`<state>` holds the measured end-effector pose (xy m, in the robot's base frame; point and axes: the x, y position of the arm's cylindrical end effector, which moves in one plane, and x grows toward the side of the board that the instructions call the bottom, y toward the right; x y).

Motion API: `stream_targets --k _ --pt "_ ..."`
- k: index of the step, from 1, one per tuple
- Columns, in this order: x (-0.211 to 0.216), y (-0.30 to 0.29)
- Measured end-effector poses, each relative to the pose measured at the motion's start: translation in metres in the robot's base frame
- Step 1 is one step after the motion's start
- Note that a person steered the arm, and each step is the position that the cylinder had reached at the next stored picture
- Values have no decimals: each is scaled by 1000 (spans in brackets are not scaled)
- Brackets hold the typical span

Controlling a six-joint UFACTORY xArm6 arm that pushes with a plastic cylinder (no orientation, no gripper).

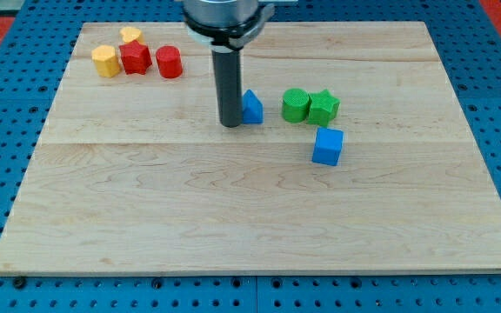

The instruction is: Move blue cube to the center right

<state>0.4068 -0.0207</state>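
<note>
On a pale wooden board (259, 217) laid over a blue pegboard surface (7, 130), taking the blue cube (327, 146) as the landmark:

- Blue cube: a little right of the board's middle, standing alone, touching nothing.
- Green blocks: two, just above the cube. The rounded green block (295, 105) is up and to its left; the green star-shaped block (323, 107) is straight above it. The two greens touch each other and stand near the cube but apart from it.
- Small blue block (252, 107): wedge-like, exact shape unclear; up and well left of the cube, left of the greens with a gap between.
- My tip (231, 124): the lower end of the dark rod, resting on the board against the left side of the small blue block, well apart from the cube on its upper left. The rod carries no pincer, so there is nothing released, clenched or grasping.
- Red and yellow cluster: far up and left of the cube, near the board's top left corner. Yellow block (105, 61) at the left end, a second yellow block (130, 35) behind, a red star-shaped block (135, 58) touching them, a red rounded block (170, 62) just to the right.
- Writing: no brand, label or lettering can be read on any item
</note>
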Motion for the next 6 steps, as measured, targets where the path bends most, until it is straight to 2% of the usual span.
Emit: stream_targets --k 1,2,3,4,6 --pt "7 9" --pt "47 23" --pt "63 101" --pt "63 180" --pt "19 233"
